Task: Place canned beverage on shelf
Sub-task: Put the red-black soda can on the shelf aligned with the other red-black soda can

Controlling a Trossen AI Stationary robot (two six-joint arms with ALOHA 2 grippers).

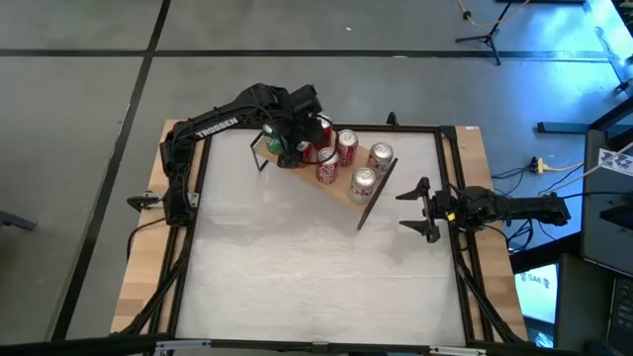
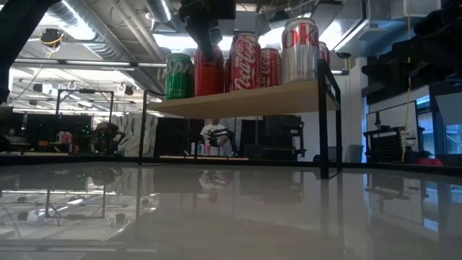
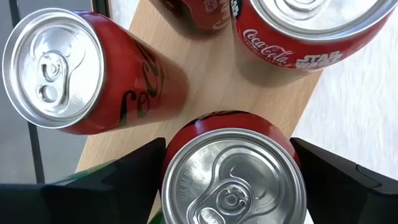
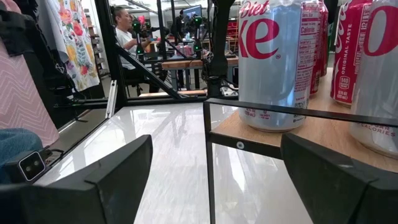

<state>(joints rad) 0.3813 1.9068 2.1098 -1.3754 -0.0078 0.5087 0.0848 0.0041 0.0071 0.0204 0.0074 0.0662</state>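
Observation:
The shelf [image 1: 341,193], a light-wood board on thin black legs, stands slanted at the table's far middle and also shows in the low view [image 2: 245,101]. Several cans stand on it: a green one [image 2: 179,76], red ones [image 2: 245,61] and silver Diet Coke ones [image 2: 299,50]. My left gripper [image 1: 297,141] reaches over the shelf's left end and is shut on a red can [image 3: 233,180], next to the green can. My right gripper [image 1: 415,208] is open and empty at the table's right side, level with the shelf's right end [image 4: 298,127]. My left gripper pinches the red can's side wall just under its top rim [image 3: 177,140] between its two fingers [image 3: 124,180], one on each side. The fingers come from above, pointing down. The can is upright, with its base on the shelf board [image 2: 209,94].
Three more red cans [image 3: 68,68] stand close beside the held one on the board. A black frame rail [image 1: 450,188] runs round the white table top [image 1: 316,267], which has free room on its near half. A person [image 4: 124,31] sits in the room beyond the table.

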